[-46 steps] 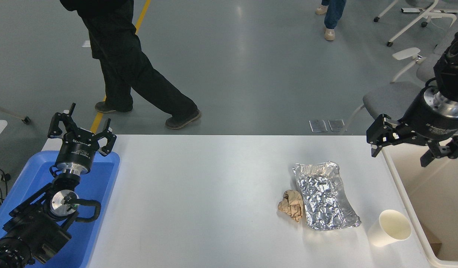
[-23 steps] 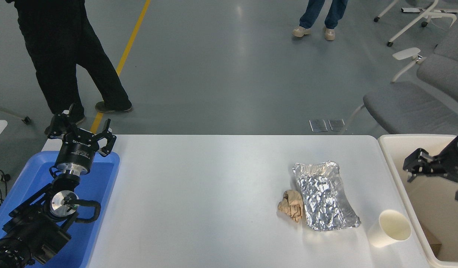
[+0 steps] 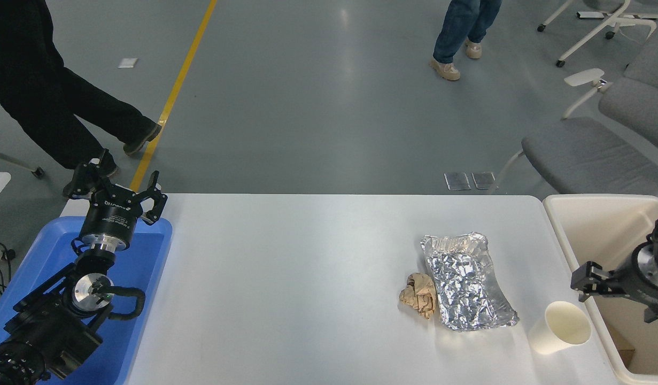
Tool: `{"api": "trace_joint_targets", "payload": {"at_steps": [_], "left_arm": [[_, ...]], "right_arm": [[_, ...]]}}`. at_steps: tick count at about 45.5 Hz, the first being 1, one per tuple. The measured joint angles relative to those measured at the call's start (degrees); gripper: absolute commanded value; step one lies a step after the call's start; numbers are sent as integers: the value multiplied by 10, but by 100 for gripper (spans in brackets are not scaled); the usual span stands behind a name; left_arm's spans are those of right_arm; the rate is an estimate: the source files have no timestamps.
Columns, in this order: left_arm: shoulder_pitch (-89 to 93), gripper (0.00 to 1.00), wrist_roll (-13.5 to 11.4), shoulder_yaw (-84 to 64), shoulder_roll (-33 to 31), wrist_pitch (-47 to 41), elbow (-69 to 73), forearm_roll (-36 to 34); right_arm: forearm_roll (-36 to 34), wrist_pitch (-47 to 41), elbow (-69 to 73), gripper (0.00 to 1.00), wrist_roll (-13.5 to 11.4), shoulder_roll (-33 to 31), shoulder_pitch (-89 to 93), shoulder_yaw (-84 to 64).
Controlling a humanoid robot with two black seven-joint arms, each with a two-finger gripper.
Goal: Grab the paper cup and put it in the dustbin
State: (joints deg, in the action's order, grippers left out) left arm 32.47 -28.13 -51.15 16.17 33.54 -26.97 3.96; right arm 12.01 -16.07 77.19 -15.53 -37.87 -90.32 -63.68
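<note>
The paper cup (image 3: 561, 327), small and cream-white, sits on the white table (image 3: 286, 278) near its front right corner, with its open mouth showing. The beige dustbin (image 3: 596, 199) stands against the table's right edge. My right gripper (image 3: 620, 297) hangs low over the dustbin's left wall, just right of and above the cup. It is open, empty and not touching the cup. My left gripper (image 3: 118, 185) is parked open over the blue tray at the lower left.
A crinkled silver foil tray (image 3: 467, 280) and a crumpled brown paper wad (image 3: 419, 295) lie just left of the cup. A blue tray (image 3: 147, 251) sits at the table's left. Grey chairs (image 3: 590, 155) stand behind the bin. People walk on the floor beyond the table.
My right gripper has come down from high above the bin's far corner to just beside the cup. The people beyond the table have walked on. The cup has not moved.
</note>
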Motion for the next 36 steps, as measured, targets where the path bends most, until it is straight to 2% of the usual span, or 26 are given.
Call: {"api": "trace_joint_targets", "payload": {"at_steps": [8, 14, 18, 21, 25, 28, 29, 36], "left_arm": [[0, 99, 0, 0, 0, 0, 0, 0], [0, 99, 0, 0, 0, 0, 0, 0], [0, 99, 0, 0, 0, 0, 0, 0], [0, 99, 0, 0, 0, 0, 0, 0], [0, 99, 0, 0, 0, -1, 0, 0], [0, 99, 0, 0, 0, -1, 0, 0], [0, 99, 0, 0, 0, -1, 0, 0], [0, 99, 0, -1, 0, -1, 0, 0]], "right_arm": [[4, 15, -20, 87, 0, 2, 39, 20], [5, 36, -36, 64, 0, 2, 68, 29], [3, 46, -42, 54, 0, 2, 81, 34], [1, 51, -45, 39, 0, 1, 87, 37], [-3, 55, -47, 13, 0, 0, 94, 45], [-11, 57, -48, 3, 0, -1, 96, 49], [-15, 57, -48, 0, 0, -1, 96, 50], [-49, 56, -49, 0, 0, -3, 99, 56]]}}
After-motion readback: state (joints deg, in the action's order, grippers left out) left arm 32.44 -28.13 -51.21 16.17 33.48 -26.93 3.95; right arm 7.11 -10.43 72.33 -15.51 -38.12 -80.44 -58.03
